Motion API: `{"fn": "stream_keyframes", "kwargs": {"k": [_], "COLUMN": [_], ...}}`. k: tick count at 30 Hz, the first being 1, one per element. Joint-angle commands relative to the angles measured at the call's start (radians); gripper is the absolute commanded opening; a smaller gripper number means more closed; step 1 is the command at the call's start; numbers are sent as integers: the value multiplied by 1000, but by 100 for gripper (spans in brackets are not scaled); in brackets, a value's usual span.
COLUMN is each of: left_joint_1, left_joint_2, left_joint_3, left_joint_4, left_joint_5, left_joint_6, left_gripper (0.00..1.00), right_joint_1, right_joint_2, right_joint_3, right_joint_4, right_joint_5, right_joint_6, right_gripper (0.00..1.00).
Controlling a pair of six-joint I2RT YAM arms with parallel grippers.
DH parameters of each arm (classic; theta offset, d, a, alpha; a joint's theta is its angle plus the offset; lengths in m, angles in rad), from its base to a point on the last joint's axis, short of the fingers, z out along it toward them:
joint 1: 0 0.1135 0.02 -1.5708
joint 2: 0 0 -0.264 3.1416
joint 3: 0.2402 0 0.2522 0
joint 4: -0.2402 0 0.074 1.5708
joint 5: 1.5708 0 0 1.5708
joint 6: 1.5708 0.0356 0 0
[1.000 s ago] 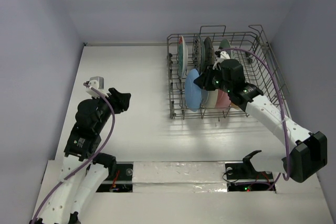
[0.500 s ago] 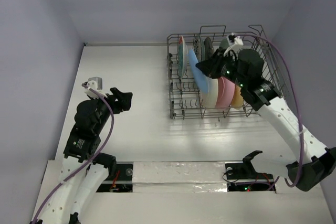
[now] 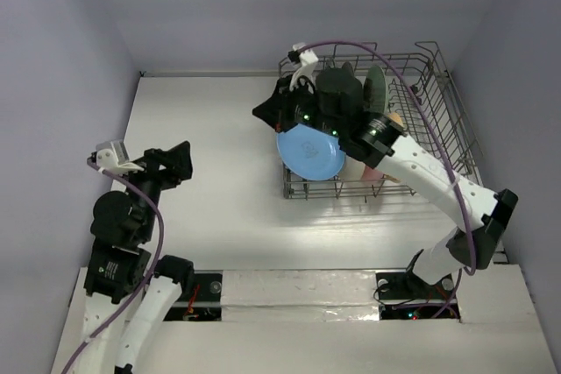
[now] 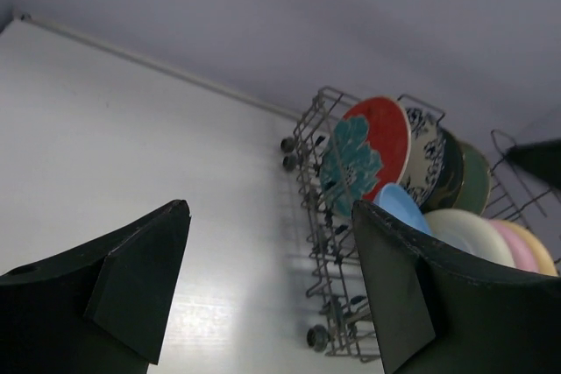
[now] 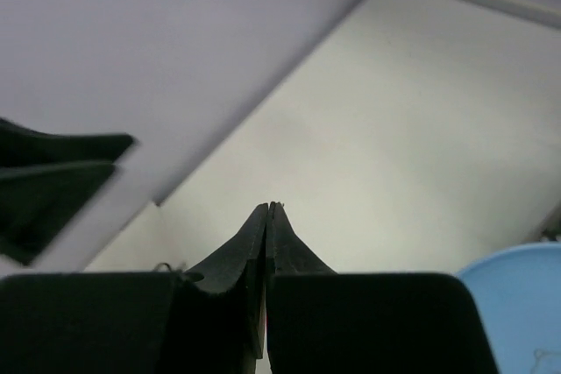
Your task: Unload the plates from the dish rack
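The grey wire dish rack stands at the back right of the table. A light blue plate lies tilted, face towards the top camera, at the rack's front left, under my right arm. My right gripper is above the rack's left edge, pointing left. In the right wrist view its jaws are pressed shut with nothing between them, and the blue plate's rim shows beside them. Cream, pink, dark green and patterned plates stand in the rack. My left gripper is open and empty, left of the rack.
Bare white tabletop lies between the left gripper and the rack. Grey walls close in the back and both sides. The right arm's purple cable arches over the rack. The arm bases stand at the near edge.
The right arm swung up and left over the rack. The light blue plate went from upright to tilted face up. The left arm drew back and left.
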Motion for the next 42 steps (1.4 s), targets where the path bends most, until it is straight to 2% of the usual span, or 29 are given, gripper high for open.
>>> {"fn": "stream_keyframes", "kwargs": {"k": [1,6,7,8,10,11,13,15,20,26,28,29,31,32,34,35,37,42], "left_joint_1": [3,3,3,3,3,3,3,3,3,13,13,13,13,13,13,13,22,22], "left_joint_2": [9,39,44,46,49,47,50,52,44,33,29,27,26,26,24,23,20,18], "left_joint_3": [6,-77,-96,-100,-98,-100,-100,-103,-103,-106,-107,-107,-106,-106,-104,-104,-104,-104], "left_joint_4": [19,46,57,57,58,59,57,54,43,42,40,39,40,39,39,39,39,37], "left_joint_5": [-31,43,48,55,55,54,51,49,20,23,23,23,25,23,23,19,15,17], "left_joint_6": [4,4,5,8,13,13,14,13,5,5,5,5,5,5,5,5,2,1], "left_gripper": [72,72,72,72,72,72,72,71,71,70,70,70,70,70,70,70,70,70], "right_joint_1": [4,4,4,4,4,4,4,4,63,83,83,83,92,92,107,107,123,173], "right_joint_2": [-47,-141,-149,-153,-153,-155,-149,-108,1,133,149,155,173,183,189,184,155,82], "right_joint_3": [-27,-202,-222,-237,-277,-289,-305,-288,-201,-127,-116,-113,-104,-96,-78,-70,-46,22], "right_joint_4": [-34,-90,-125,-144,-173,-170,-166,-182,-232,-308,-321,-325,-328,-336,-348,-353,-356,-350], "right_joint_5": [159,338,357,366,348,340,320,297,311,491,551,562,578,581,605,620,647,657], "right_joint_6": [-55,-76,-79,-81,-88,-92,-105,-124,-156,-161,-167,-170,-176,-178,-178,-178,-178,-210], "right_gripper": [0,0,3,18,37,52,61,62,60,58,54,51,40,28,15,5,0,0]}}
